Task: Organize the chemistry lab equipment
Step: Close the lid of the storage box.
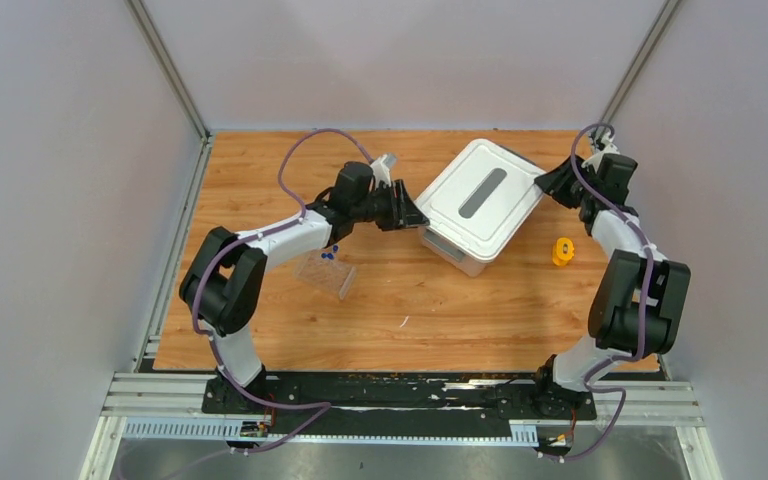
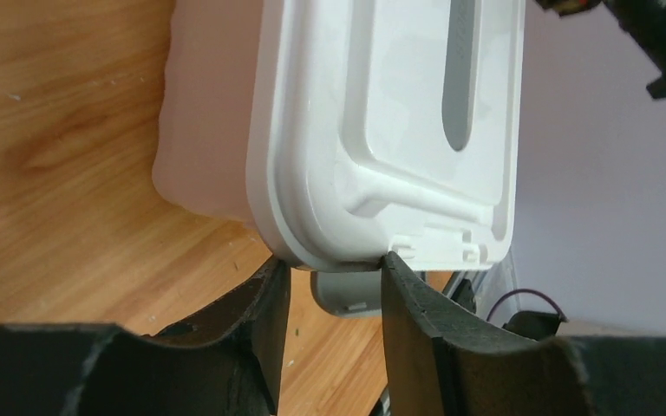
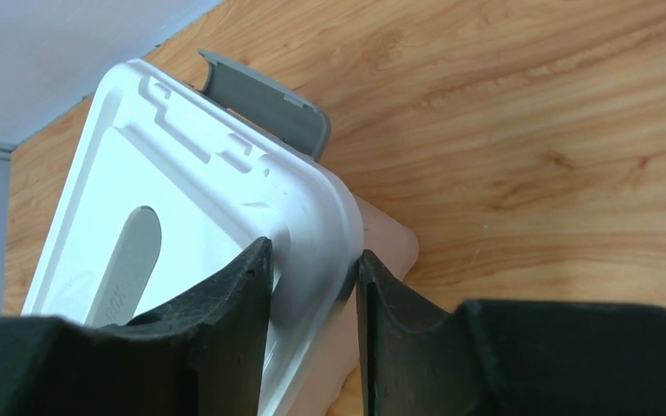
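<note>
Reaching in from both sides, I have the pale pink translucent plastic bin (image 2: pixel 199 130) and its white moulded plastic lid (image 1: pixel 455 195) between my arms. The bin sits cornerwise on the far right half of the wood-grain table (image 1: pixel 410 330), its far corner near the table's back edge. My right pincer (image 3: pixel 312 269) is clamped on the lid's right-hand corner, one black finger (image 3: pixel 225 312) flat on top and the other against the rim's outer side, by the bin wall. My left pincer (image 2: pixel 334 282) meets the opposite corner. Its fingertips touch the rim's lower edge on either side of a grey plastic latch (image 2: pixel 347 299), but a sliver of wood shows between one finger and the latch, so I cannot tell whether it squeezes or only rests there. Open wood lies in front of the bin, toward my bases, and in the far left corner. A small orange object (image 1: pixel 562 250) stands just right of the bin, near my right forearm. The clear plastic tube rack (image 1: pixel 328 275), with tiny blue-capped tubes (image 1: pixel 328 254) at its far end, lies just nearside of my left forearm, apart from the bin. Both elbows are folded out toward the side walls, forearms angling inward, and my right wrist bends left to the lid.
</note>
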### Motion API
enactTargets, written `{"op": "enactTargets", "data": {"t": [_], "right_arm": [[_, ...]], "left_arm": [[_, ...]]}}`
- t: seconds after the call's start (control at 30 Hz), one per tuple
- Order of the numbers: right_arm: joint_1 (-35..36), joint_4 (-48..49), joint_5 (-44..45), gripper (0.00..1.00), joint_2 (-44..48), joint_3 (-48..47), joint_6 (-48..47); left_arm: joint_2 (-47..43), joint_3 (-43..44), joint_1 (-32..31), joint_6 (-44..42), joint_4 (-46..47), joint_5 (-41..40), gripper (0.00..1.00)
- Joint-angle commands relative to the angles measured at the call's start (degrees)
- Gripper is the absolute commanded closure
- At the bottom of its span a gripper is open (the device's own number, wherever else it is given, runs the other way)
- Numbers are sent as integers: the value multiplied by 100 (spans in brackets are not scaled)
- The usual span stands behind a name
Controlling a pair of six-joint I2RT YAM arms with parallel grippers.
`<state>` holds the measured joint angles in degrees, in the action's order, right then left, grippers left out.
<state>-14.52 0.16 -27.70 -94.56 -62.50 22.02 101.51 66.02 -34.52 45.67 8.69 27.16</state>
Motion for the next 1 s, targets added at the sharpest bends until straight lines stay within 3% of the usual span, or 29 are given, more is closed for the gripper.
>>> {"op": "enactTargets", "data": {"t": [0.0, 0.13, 0.23, 0.4, 0.67, 0.73, 0.83, 0.97], "right_arm": [[506, -1352, -1783, 62, 526, 661, -492], [345, -1795, -1867, 46, 878, 650, -861], [76, -2020, -1937, 41, 1130, 558, -1155], [-355, -2363, -2268, 35, 1445, 430, -1825], [-461, -2436, -2958, 27, 1871, 33, -3276], [-462, -2252, -2996, 21, 1844, -149, -3345], [-463, -1990, -3001, 19, 1488, -527, -3256], [-449, -2088, -2893, 22, 684, -1273, -3169]], "left_arm": [[536, 750, 187, -198, 469, -1187, 53], [538, 1042, 270, -335, 275, -1220, 52], [269, 1036, 441, -453, 251, -1255, 50], [-326, 731, 772, -676, 279, -1277, 38], [-1494, -68, 908, -1397, 65, -1426, 23], [-1882, -408, 904, -1514, 108, -1557, 16], [-2498, -1058, 908, -1540, 339, -1773, 1], [-3218, -1935, 946, -1223, 788, -1817, 0]]}}
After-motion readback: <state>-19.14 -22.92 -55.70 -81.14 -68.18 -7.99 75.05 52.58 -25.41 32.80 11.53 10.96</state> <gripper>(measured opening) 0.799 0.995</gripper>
